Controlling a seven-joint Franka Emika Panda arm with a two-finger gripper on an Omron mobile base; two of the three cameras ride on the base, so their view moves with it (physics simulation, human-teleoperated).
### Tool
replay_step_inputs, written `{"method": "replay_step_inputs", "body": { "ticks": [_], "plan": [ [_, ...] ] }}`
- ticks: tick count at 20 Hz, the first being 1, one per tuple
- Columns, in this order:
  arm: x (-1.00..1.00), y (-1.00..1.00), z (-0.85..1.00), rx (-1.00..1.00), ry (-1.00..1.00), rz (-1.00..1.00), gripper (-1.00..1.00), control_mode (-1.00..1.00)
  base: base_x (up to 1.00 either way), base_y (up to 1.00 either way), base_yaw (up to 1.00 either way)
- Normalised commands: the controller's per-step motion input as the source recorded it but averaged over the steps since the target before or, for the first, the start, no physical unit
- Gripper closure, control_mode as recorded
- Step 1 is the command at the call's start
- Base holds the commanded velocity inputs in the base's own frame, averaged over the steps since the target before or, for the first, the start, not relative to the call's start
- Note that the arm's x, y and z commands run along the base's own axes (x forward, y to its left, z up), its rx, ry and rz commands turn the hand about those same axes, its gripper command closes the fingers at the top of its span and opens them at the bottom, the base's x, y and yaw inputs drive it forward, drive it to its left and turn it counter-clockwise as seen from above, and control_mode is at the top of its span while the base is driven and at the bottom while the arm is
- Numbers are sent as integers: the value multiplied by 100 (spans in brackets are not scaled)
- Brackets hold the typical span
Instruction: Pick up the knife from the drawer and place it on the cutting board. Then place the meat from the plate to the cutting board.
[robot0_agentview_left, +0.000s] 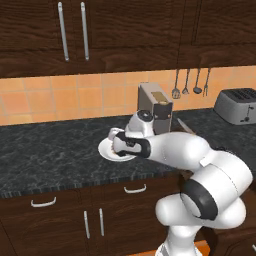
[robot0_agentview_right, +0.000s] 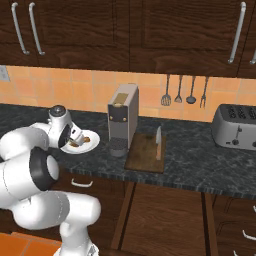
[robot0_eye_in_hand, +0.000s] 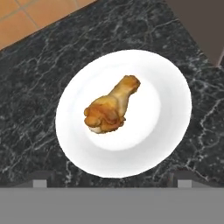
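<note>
The white plate (robot0_eye_in_hand: 166, 127) sits on the black stone counter with the golden-brown drumstick, the meat (robot0_eye_in_hand: 111, 107), at its middle. My gripper (robot0_eye_in_hand: 109, 181) hovers right above the plate, open, its two fingertips (robot0_eye_in_hand: 39, 181) spread wide at the near rim and holding nothing. From the right base view the hand (robot0_agentview_right: 75, 137) is low over the plate (robot0_agentview_right: 89, 145) and the meat (robot0_agentview_right: 78, 144). The dark brown cutting board (robot0_agentview_right: 142, 152) lies to the right, past the coffee machine, and the knife (robot0_agentview_right: 158, 141) rests on its right part.
A tall coffee machine (robot0_agentview_right: 122, 120) stands between plate and board. A toaster (robot0_agentview_right: 235, 125) is at the far right, with steel utensils (robot0_agentview_right: 184, 92) hanging on the tiled wall. An open drawer (robot0_agentview_right: 165, 215) juts out below the board.
</note>
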Motion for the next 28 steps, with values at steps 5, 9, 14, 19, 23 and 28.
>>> {"method": "replay_step_inputs", "body": {
  "ticks": [5,9,14,19,23,28],
  "plan": [
    [33,13,-26,0,3,-4,-100,-100,0,0,0],
    [44,0,-23,0,9,-4,-100,-100,0,0,0],
    [53,2,-22,0,10,-4,-100,-100,0,0,0],
    [57,16,-22,-2,13,-3,-100,-100,0,0,0],
    [37,23,-29,-4,11,-4,-100,-100,0,0,0],
    [13,14,-32,-4,8,-6,-100,-100,0,0,0]
  ]
}}
